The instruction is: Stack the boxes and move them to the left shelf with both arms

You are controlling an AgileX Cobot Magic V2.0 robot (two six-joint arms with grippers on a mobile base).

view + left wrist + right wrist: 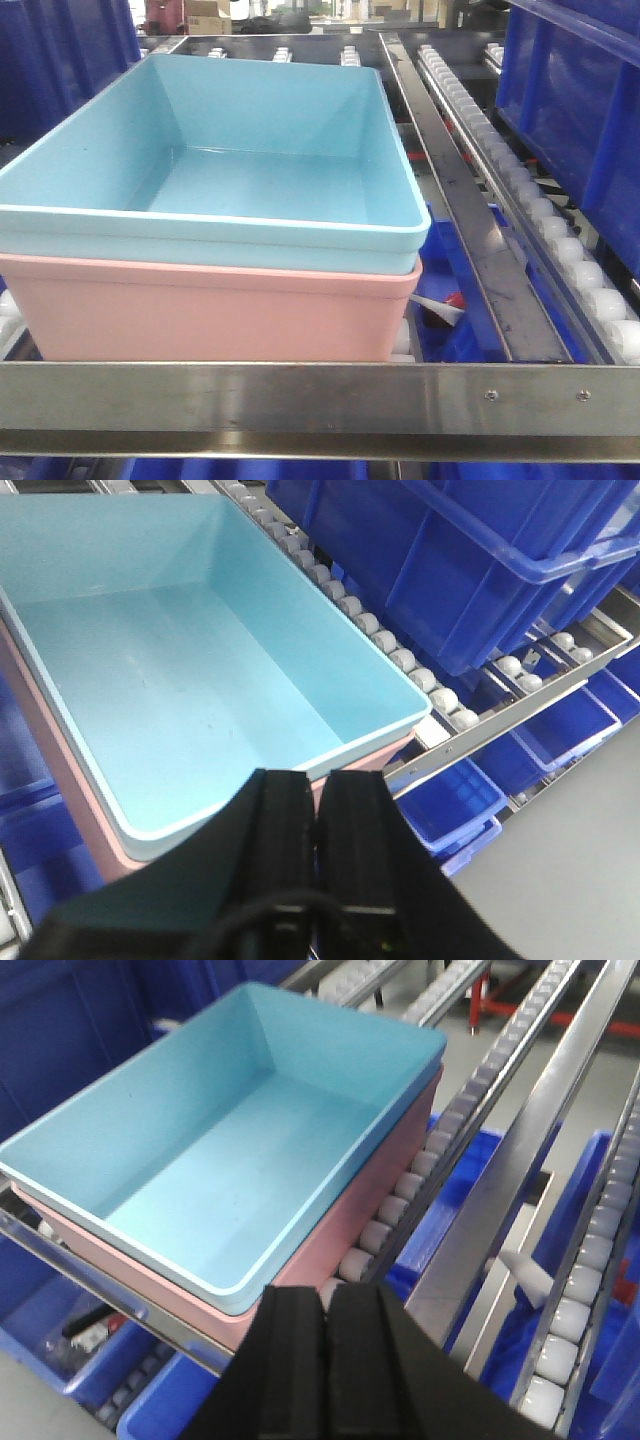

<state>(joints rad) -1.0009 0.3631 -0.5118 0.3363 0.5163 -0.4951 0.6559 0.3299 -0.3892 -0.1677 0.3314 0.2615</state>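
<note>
Left pincer (pixel 315 815): black, clenched with its two fingers pressed together and nothing between them; it hangs just above the near corner of the tubs, not touching them
Right pincer (pixel 328 1325): black, clenched the same way, fingers side by side and empty; it hovers over the near end of the stack, clear of the rims
Front rail (pixel 300 398): shiny steel bar with two screws towards its right end; it runs across the front of the left shelf (pixel 480 240), just in front of the pink tub
Pink tub (pixel 215 315): salmon, upright, sitting in a shelf lane behind the rail, its base hidden by the bar
Light blue tub (pixel 250 170): nested inside the pink one, rim riding above the pink rim; nothing inside it
Rollers (pixel 555 245): rows of small white wheels flanking the lane to the right of the stack, running to the back
Dark blue bins (pixel 470 560): on the next lane to the right, beside the stack but apart from it; more sit on the level below
</note>
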